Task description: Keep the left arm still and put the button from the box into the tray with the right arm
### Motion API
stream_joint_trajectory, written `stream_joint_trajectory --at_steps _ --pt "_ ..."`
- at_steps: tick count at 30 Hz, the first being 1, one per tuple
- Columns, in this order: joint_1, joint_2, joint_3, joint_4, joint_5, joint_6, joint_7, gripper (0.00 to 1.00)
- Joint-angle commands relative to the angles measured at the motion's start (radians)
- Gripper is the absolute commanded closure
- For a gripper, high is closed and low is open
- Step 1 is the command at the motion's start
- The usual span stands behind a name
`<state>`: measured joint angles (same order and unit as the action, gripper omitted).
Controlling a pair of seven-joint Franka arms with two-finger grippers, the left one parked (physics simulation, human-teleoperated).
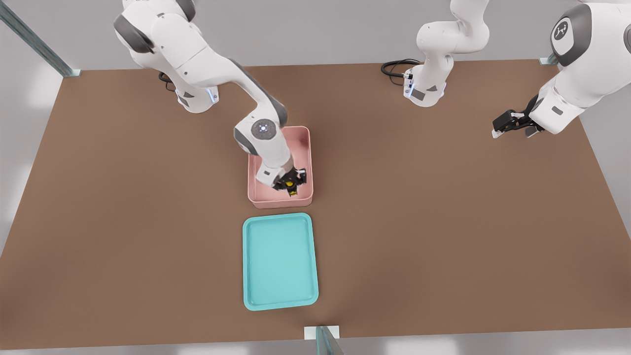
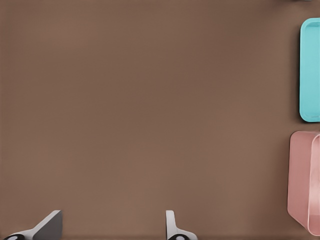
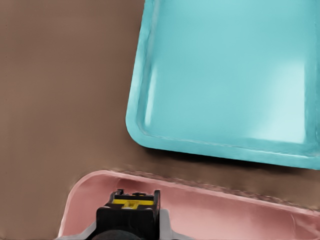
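My gripper (image 1: 291,187) reaches down inside the pink box (image 1: 281,201), close to its near wall. Its fingers press on both sides of the button (image 1: 291,184), a small black block with a yellow cap. The right wrist view has the button (image 3: 131,207) held between the fingers, just inside the box's rim (image 3: 210,192). In front of the box lies the turquoise tray (image 1: 279,261), with nothing in it. The tray (image 3: 225,75) fills the right part of the wrist view beyond the box wall. Edges of the tray (image 2: 311,70) and of the box (image 2: 302,175) show in the left wrist view.
The brown table (image 1: 443,222) carries only the two containers. The parked arm's black gripper (image 1: 515,123) hangs at the front view's right, well away. A black cable (image 1: 394,66) coils by that arm's base at the back.
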<state>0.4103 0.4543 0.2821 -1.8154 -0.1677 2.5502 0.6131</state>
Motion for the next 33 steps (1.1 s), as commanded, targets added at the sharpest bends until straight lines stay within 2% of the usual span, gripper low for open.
stream_joint_trajectory --at_steps 1,2,4,6,11,12,13,18,20,22,23,24,25,26,27,28,29,33 --pt "-0.047 0.087 -0.001 0.263 -0.015 -0.364 -0.285 0.78" --pt "-0.059 0.23 -0.012 0.481 -0.019 -0.421 -0.358 0.78" --pt "-0.105 0.449 -0.055 0.711 -0.019 -0.389 -0.547 0.78" --pt "-0.11 0.529 -0.069 0.731 -0.019 -0.292 -0.608 0.77" --pt "-0.11 0.534 -0.073 0.648 -0.015 -0.163 -0.615 0.76" --pt "-0.108 0.532 -0.072 0.648 -0.015 -0.162 -0.61 0.34" --pt "-0.108 0.532 -0.072 0.648 -0.013 -0.16 -0.605 0.0" --pt "-0.111 0.512 -0.061 0.659 -0.01 -0.192 -0.605 0.0" --pt "-0.108 0.445 -0.061 0.665 -0.013 -0.32 -0.61 0.0" --pt "-0.12 0.288 -0.058 0.665 -0.019 -0.527 -0.624 0.0" --pt "-0.14 0.198 -0.072 0.665 -0.021 -0.709 -0.63 0.0" --pt "-0.234 0.15 -0.067 0.674 -0.024 -0.958 -0.638 0.0" --pt "-0.261 0.099 -0.078 0.688 -0.039 -1.196 -0.638 0.0" --pt "-0.332 0.06 -0.073 0.679 -0.053 -1.206 -0.72 0.0" --pt "-0.338 -0.063 -0.116 0.607 -0.049 -1.216 -0.742 0.0" --pt "-0.34 -0.23 -0.127 0.463 -0.024 -1.217 -0.744 0.0" --pt "-0.34 -0.362 -0.182 0.312 0.068 -1.208 -0.74 0.0" --pt "-0.346 -0.37 -0.199 0.311 0.083 -1.213 -0.742 0.0"
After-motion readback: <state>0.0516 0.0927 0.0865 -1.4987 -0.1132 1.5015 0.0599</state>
